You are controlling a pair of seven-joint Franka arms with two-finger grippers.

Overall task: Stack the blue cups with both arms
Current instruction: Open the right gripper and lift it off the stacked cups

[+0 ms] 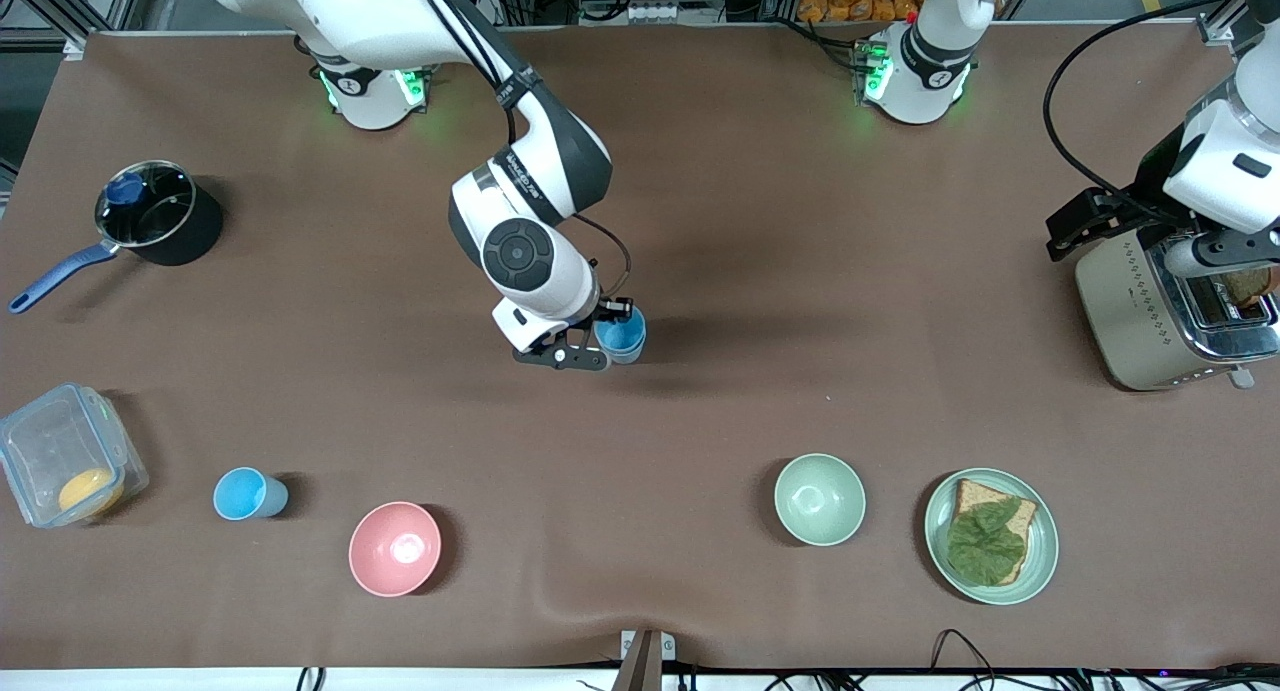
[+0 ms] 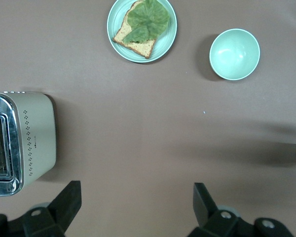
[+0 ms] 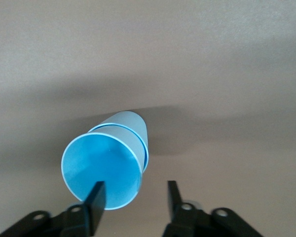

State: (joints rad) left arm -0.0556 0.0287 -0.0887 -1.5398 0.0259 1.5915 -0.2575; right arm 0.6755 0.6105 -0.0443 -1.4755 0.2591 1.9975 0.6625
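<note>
Two light-blue cups (image 1: 624, 334) sit nested one in the other at mid-table; they also show in the right wrist view (image 3: 102, 170). My right gripper (image 1: 598, 349) is low beside them and open (image 3: 134, 200): one finger is over the inner cup's mouth, the other is outside the rim, and neither presses the wall. A third blue cup (image 1: 248, 494) stands near the front camera toward the right arm's end. My left gripper (image 1: 1080, 229) hangs open and empty (image 2: 137, 200) high beside the toaster; that arm waits.
A toaster (image 1: 1165, 306) stands at the left arm's end. A pale green bowl (image 1: 819, 499), a plate with bread and lettuce (image 1: 990, 536), a pink bowl (image 1: 394, 549) and a clear box (image 1: 62, 453) lie near the front camera. A black pot (image 1: 160, 213) is farther back.
</note>
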